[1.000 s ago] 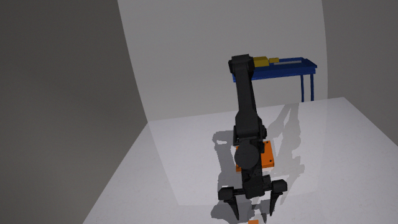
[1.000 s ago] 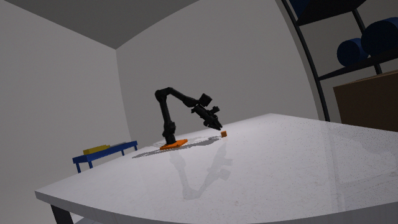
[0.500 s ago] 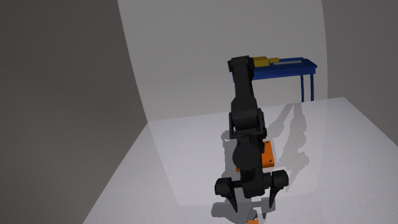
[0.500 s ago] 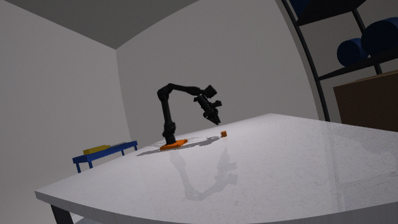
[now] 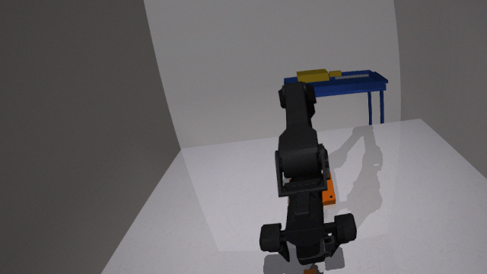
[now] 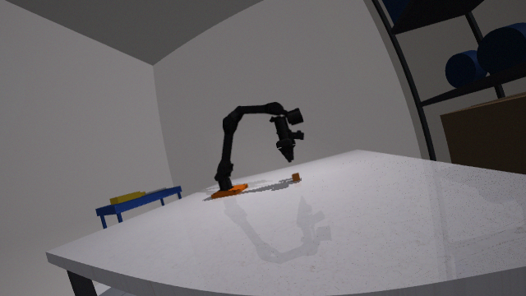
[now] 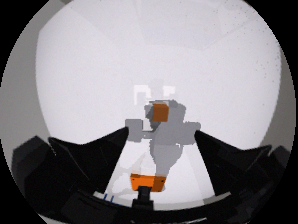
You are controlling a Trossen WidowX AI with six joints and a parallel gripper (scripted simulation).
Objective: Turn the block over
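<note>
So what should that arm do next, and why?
Probably lower the open pincer onto the small orange block. The pincer hangs well above the white table, holding nothing, and the block rests apart from it, so it seems it must come down around the block before it can grip and turn it.

Arm (image 6: 230, 136) rises from its orange base plate (image 6: 230, 191), elbow bent forward, wrist angled steeply downward, gripper (image 6: 288, 154) raised, fingers spread wide, holding nothing.
</note>
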